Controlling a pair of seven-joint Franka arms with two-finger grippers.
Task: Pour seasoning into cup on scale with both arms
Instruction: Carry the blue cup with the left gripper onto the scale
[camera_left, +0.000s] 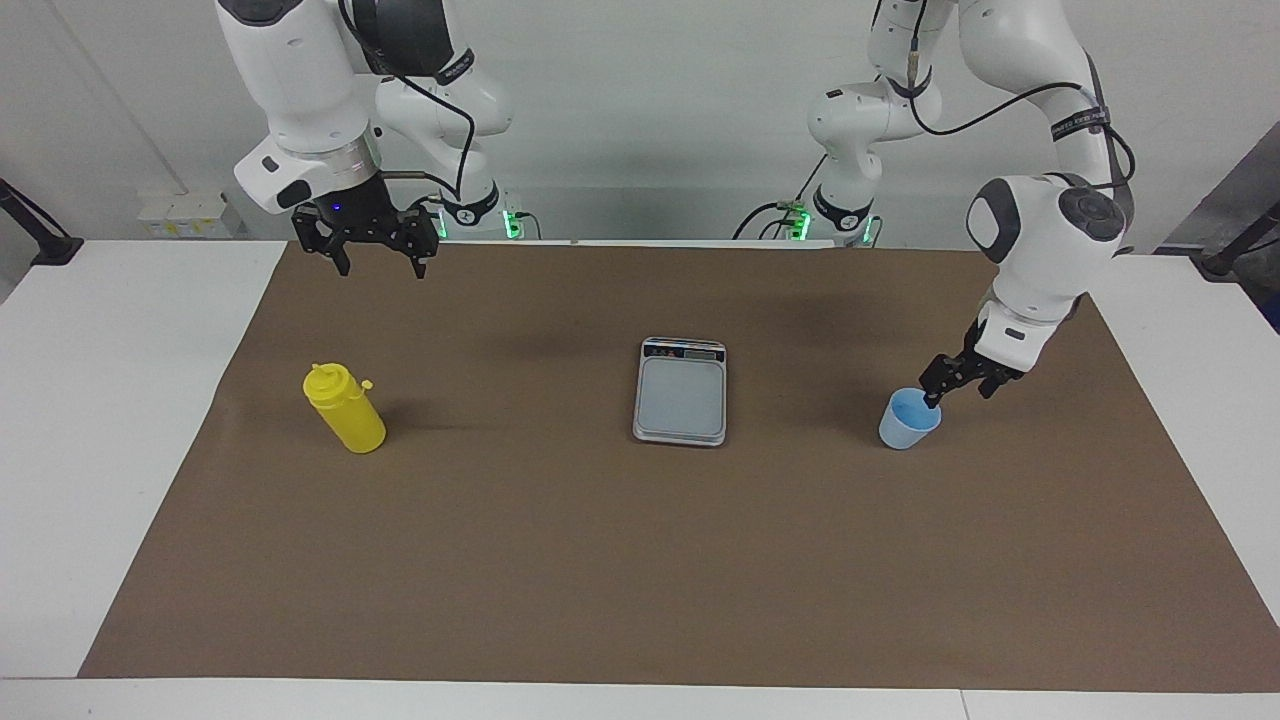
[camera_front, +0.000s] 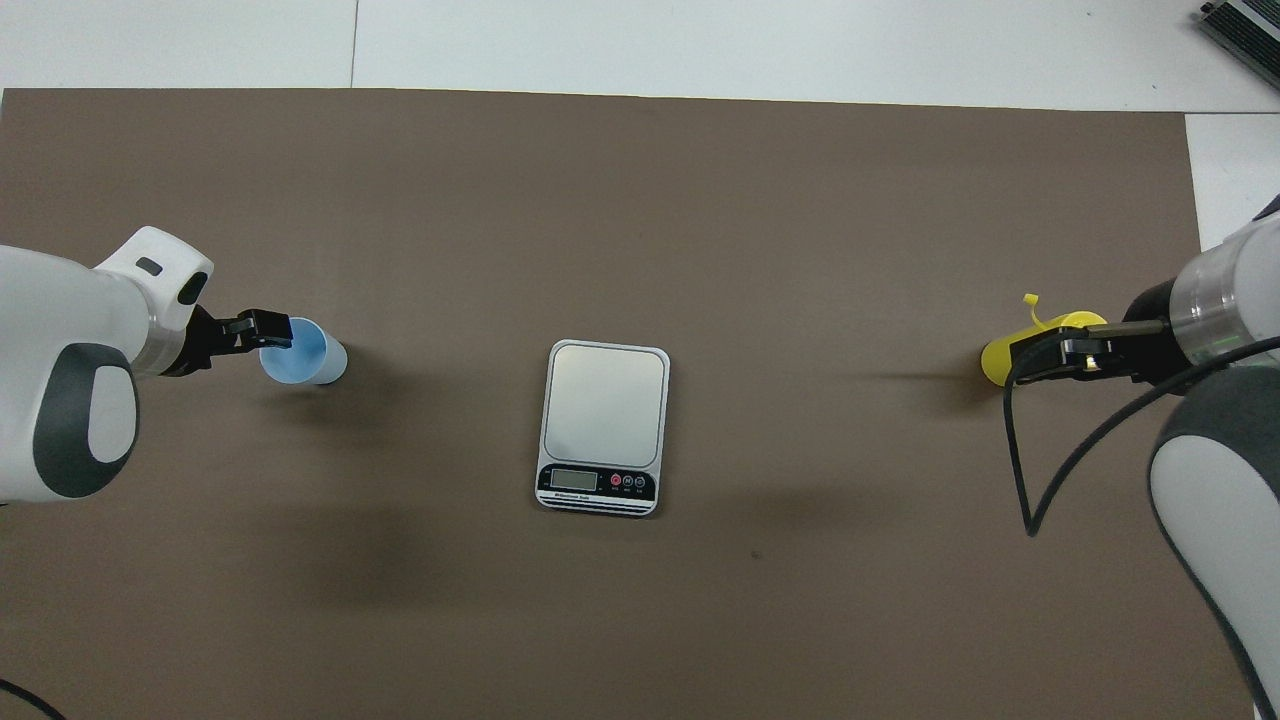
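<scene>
Reaching down, the left gripper (camera_left: 958, 392) sits at the cup's (camera_left: 908, 423) rim, jaws spread, one finger dipping inside, nothing gripped. Toward the table's middle from it lies the scale (camera_left: 681, 392), bare. The right gripper (camera_left: 381, 262) hangs spread and empty. The overhead view puts it over the yellow bottle (camera_left: 344, 408), half hiding it; the facing view shows it well above, clear of the bottle.

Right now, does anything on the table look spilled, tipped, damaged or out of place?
Nothing stands out. The yellow bottle, the scale and the blue cup all stand upright and apart on the brown mat, with no spill visible.
</scene>
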